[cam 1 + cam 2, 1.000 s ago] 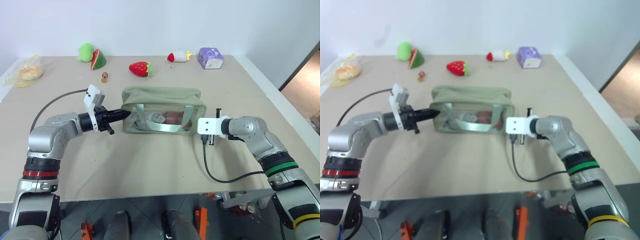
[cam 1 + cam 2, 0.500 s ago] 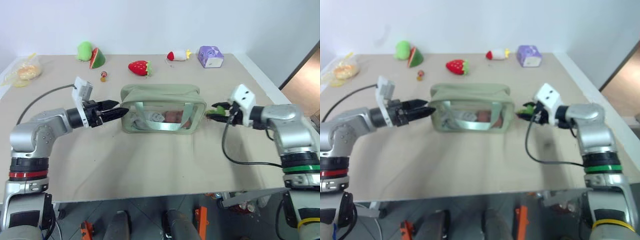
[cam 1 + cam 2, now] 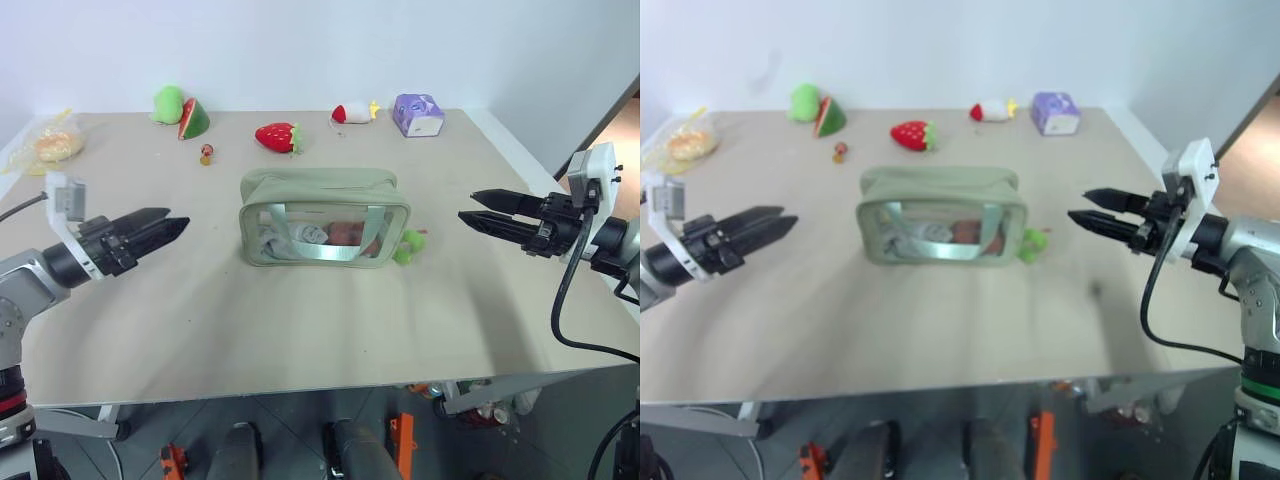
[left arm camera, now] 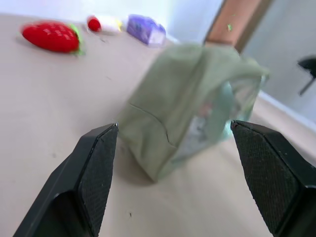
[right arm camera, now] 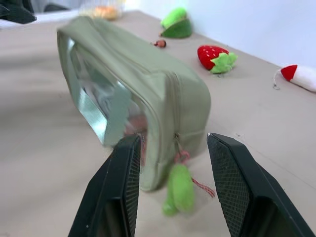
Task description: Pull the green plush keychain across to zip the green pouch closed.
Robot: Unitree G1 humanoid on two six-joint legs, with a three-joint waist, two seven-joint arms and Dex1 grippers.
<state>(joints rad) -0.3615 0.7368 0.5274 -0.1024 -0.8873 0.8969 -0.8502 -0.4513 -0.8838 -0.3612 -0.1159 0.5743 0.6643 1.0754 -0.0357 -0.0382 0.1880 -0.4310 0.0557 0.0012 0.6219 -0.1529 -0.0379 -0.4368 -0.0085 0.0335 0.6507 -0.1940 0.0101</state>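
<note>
Sage-green fabric marked the green pouch [image 3: 325, 217], which stood upright near the middle of the tabletop [image 3: 300, 320], zipper closed along its top. Hanging at the pouch's right end, the green plush keychain [image 3: 408, 246] rested on the surface. Off the pouch's left, the left gripper [image 3: 160, 225] had its fingers spread and empty. Off its right, the right gripper [image 3: 485, 208] likewise held nothing, fingers parted.

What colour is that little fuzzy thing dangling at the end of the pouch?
Bright lime green; the green plush keychain shows best in the right wrist view.
</note>
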